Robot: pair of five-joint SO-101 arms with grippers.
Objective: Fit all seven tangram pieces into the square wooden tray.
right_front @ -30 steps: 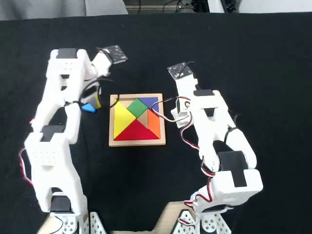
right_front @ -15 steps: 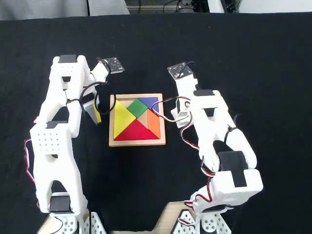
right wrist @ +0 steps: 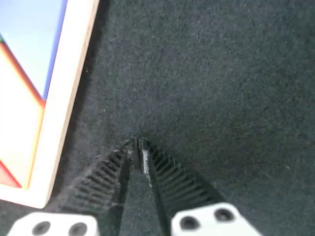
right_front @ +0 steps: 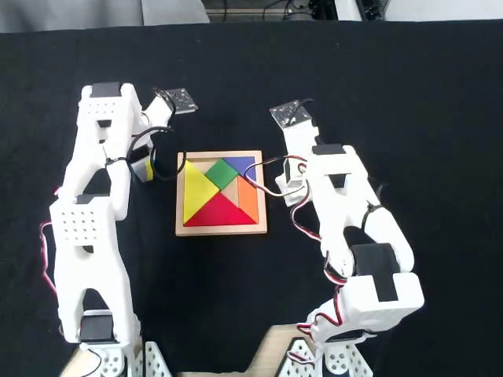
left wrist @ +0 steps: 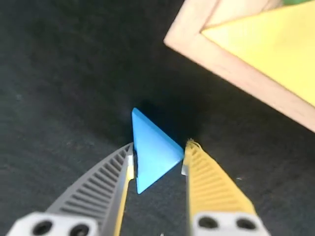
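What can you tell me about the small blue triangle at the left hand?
The blue triangle is a small, flat, smooth piece, probably painted wood. It sits clamped between the left hand's two fingers, one corner pointing away from the wrist, over black cloth just outside the wooden tray's rim. No other piece touches it; whether it is lifted is unclear.

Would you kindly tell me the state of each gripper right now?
Left gripper: closed on the blue triangle.
Right gripper: closed, holding nothing.
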